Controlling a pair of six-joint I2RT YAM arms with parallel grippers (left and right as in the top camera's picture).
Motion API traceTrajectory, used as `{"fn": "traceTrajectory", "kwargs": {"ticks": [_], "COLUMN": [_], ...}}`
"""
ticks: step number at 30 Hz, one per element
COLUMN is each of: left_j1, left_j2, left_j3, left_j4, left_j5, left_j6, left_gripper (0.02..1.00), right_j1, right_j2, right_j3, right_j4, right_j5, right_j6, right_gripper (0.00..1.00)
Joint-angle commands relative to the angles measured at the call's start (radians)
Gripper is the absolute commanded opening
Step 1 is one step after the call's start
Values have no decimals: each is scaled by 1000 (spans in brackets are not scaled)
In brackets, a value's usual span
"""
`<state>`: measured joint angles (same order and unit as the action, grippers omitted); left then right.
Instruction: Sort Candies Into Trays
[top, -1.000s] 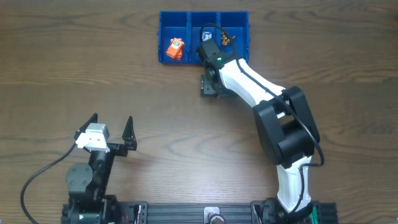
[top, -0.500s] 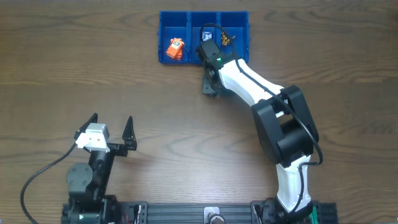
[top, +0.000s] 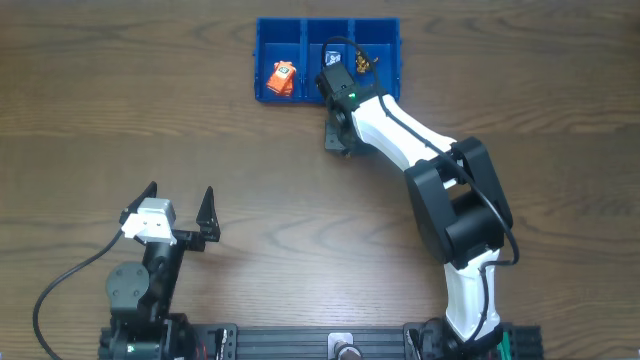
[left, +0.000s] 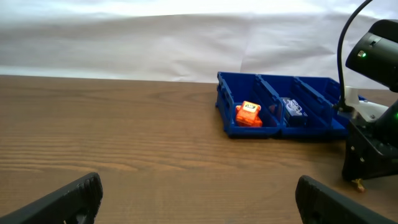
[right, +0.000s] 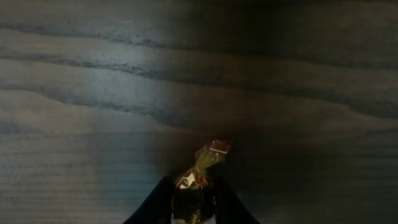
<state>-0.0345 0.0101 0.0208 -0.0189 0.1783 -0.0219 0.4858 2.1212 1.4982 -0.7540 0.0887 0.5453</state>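
A robotics lab test bench is indicated. A left arm (top: 150, 270) and a right arm (top: 455, 215) are mounted on a black rail (top: 290, 340) along one edge of a wood-grain table (top: 120, 120). A black cable (top: 38, 312) is looped beside the left base. A plain white backdrop (left: 124, 37) is hung behind the table, and a blue three-compartment tray (left: 255, 132) is set out on it.

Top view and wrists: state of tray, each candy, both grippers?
blue tray: upright on the table, three compartments.
orange candy: in left compartment, top view.
blue candy: in middle compartment.
gold candy: in right compartment.
right gripper: shut on held candy, low at table before tray.
held candy: gold-wrapped, pinched in right gripper, outside tray.
left gripper: open, empty, away from tray.
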Motion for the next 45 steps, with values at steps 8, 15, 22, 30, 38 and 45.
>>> {"fn": "traceTrajectory", "kwargs": {"ticks": [8,15,22,30,38,45], "left_j1": [4,4,4,4,4,4], "left_j2": [-6,-6,-6,-6,-6,-6], "left_j3": [-16,-16,-16,-16,-16,-16], "left_j4": [-41,-41,-41,-41,-41,-41], "left_j5": [21,21,21,21,21,21], "left_j6": [8,8,8,8,8,8], "left_gripper": [998,998,998,998,998,998], "right_j1": [-79,-151,-174,-174,-174,-174], "right_j2": [-312,-305,-203,-99,-53,-43], "right_j3": [155,194,190,190,190,190], "right_j4": [58,138,120,137,137,143], "right_j5": [173,190,188,187,187,187], "right_j6": [-122,-188,-188,-187,-183,-180], "right_gripper": [185,187,187,189,191,209]}}
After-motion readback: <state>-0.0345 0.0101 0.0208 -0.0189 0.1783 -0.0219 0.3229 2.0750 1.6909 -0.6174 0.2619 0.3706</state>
